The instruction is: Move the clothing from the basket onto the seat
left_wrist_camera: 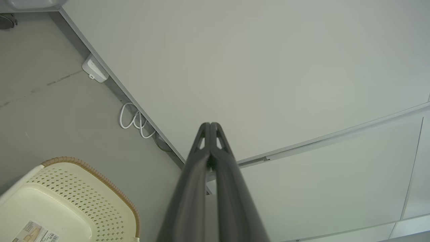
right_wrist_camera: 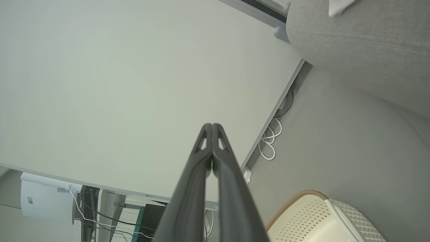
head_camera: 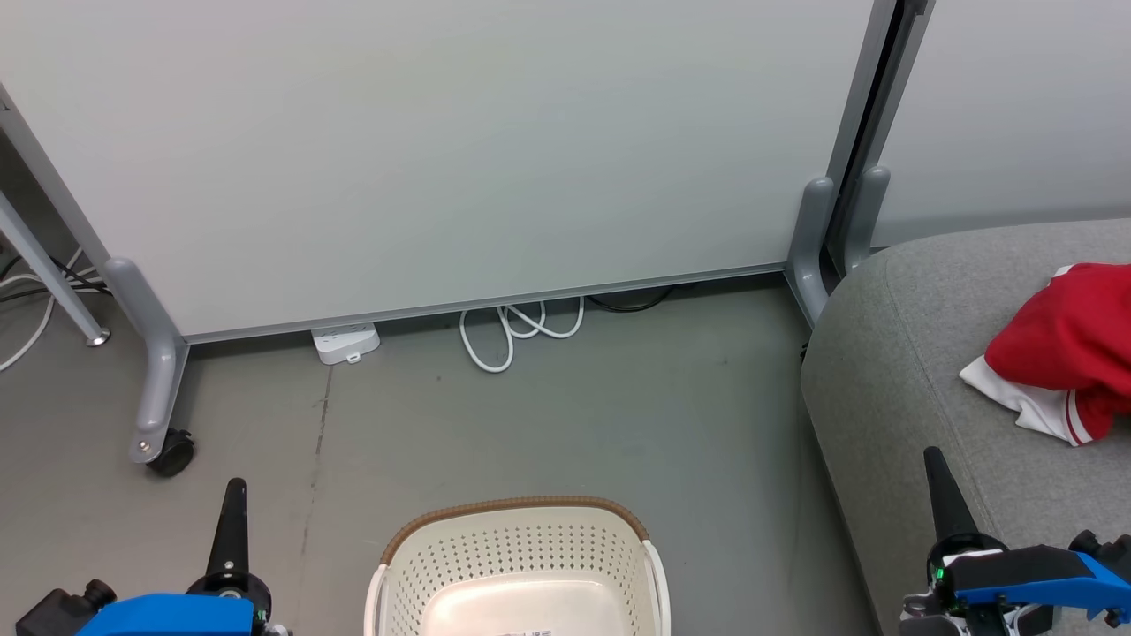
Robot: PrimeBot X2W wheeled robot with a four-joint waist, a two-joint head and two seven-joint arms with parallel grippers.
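Observation:
The cream-white basket (head_camera: 517, 565) with its tan rim stands on the floor at the bottom centre, and what I see of its inside holds only a label. Red clothing (head_camera: 1065, 349) with white trim lies bunched on the light-grey seat (head_camera: 892, 371) at the right. My left gripper (head_camera: 233, 495) is shut with nothing in it, left of the basket. My right gripper (head_camera: 937, 468) is shut too, holding nothing, over the seat's front edge. The basket (left_wrist_camera: 67, 198) shows again at the lower left of the left wrist view, beside the shut left gripper (left_wrist_camera: 210, 125). In the right wrist view I see the right gripper (right_wrist_camera: 212, 125), the basket (right_wrist_camera: 312, 218) and the seat (right_wrist_camera: 356, 43).
A white partition panel (head_camera: 442, 150) on grey feet with a castor (head_camera: 170, 452) closes off the back. A white power strip (head_camera: 345, 342) and a coiled white cable (head_camera: 517, 331) lie at its base. Grey floor (head_camera: 574, 424) spreads between panel, basket and seat.

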